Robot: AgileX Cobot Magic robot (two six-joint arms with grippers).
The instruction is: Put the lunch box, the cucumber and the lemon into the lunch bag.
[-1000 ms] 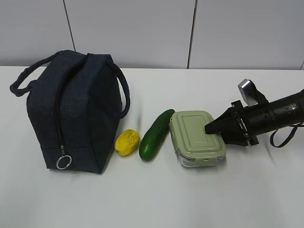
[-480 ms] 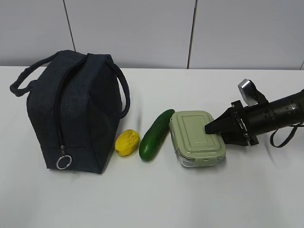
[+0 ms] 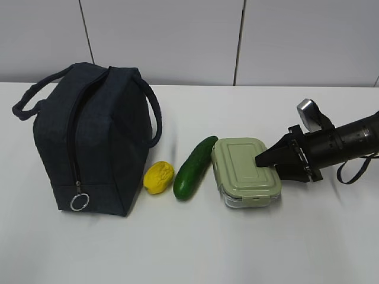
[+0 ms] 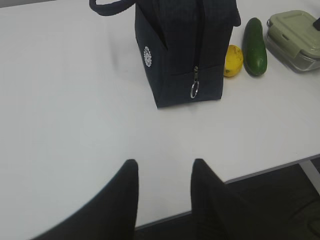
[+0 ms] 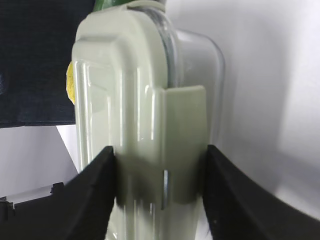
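Note:
The dark navy lunch bag (image 3: 89, 136) stands at the left, its ring pull (image 3: 79, 202) hanging low on the near end. The yellow lemon (image 3: 159, 177) and the dark green cucumber (image 3: 194, 167) lie right of it on the table. The lunch box (image 3: 240, 168) with its sage-green lid sits right of the cucumber. My right gripper (image 3: 263, 163) comes in from the right and is shut on the box's right end, one finger on the lid, one below; in the right wrist view the gripper (image 5: 159, 149) has the box (image 5: 140, 100) between its fingers. My left gripper (image 4: 164, 162) is open and empty over the table's near edge.
In the left wrist view the bag (image 4: 185, 45), lemon (image 4: 233, 60), cucumber (image 4: 255, 46) and box (image 4: 295, 30) lie in a row far ahead. The white table's front edge (image 4: 260, 171) runs under the left fingers. A grey panelled wall stands behind the table.

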